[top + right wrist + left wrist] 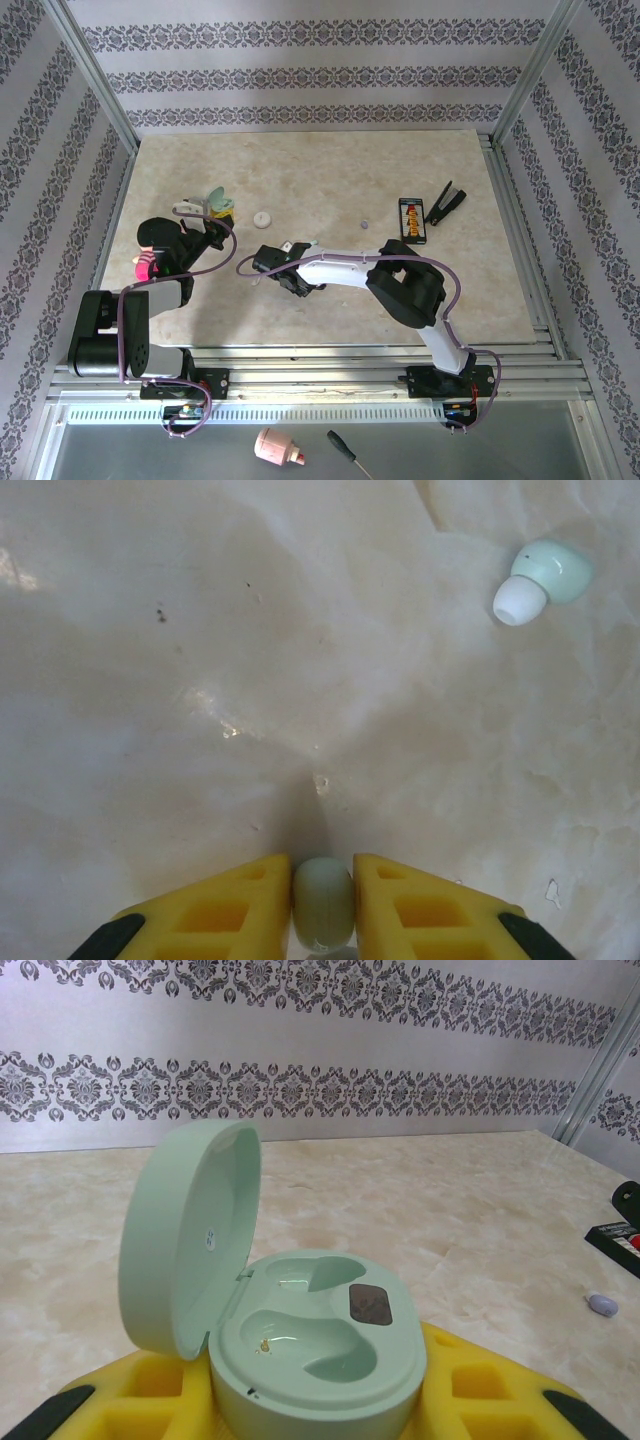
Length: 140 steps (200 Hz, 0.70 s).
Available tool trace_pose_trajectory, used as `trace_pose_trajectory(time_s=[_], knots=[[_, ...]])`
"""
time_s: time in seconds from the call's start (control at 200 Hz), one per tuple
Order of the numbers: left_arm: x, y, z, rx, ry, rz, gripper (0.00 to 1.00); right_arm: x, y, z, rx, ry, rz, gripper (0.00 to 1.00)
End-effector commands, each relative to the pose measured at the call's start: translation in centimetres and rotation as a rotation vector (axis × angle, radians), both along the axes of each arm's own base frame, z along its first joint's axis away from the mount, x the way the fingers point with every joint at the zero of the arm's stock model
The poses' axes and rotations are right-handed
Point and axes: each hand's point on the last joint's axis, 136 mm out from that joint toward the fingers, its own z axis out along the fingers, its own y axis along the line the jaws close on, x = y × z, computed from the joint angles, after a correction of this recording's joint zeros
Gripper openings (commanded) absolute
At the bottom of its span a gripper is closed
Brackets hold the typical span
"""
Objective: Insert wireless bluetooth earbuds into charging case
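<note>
The right pincer point(322, 868), nearly shut, pinched a smooth pale green earbud point(323, 910); ahead to its right lay a second earbud point(543, 578), white-tipped; the left pincer point(300, 1385) gripped the open mint case point(330, 1355).

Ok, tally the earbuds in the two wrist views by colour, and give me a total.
Pale green: 2, the gripped earbud in the right gripper and the loose earbud on the table.
Lilac: 1, the lilac earbud.
Total: 3.
</note>
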Motion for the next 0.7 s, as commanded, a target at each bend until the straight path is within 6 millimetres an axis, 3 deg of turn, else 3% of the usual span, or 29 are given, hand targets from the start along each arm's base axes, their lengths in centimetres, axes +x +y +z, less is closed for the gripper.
trace_pose_trajectory(time_s=[0.0,0.175,0.325,0.51,0.695], knots=[[-0.3,0.5,0.3,-0.007,-0.017,0.013,0.21,-0.2,0.0,-0.3,-0.046,-0.004,0.021,0.24],[-0.4,0.4,0.4,-0.002,-0.024,0.006,0.21,-0.2,0.0,0.0,-0.040,-0.001,0.022,0.20],[-0.4,0.2,0.2,0.017,-0.020,-0.010,0.21,0.0,0.4,2.0,0.058,-0.002,0.000,0.19],[-0.5,-0.5,0.3,0.030,-0.028,-0.038,0.21,0.4,1.0,4.5,0.321,0.052,-0.068,0.18],[-1.0,-2.5,0.3,0.086,-0.047,-0.108,0.21,0.0,1.4,5.7,0.712,0.254,-0.175,0.18]])
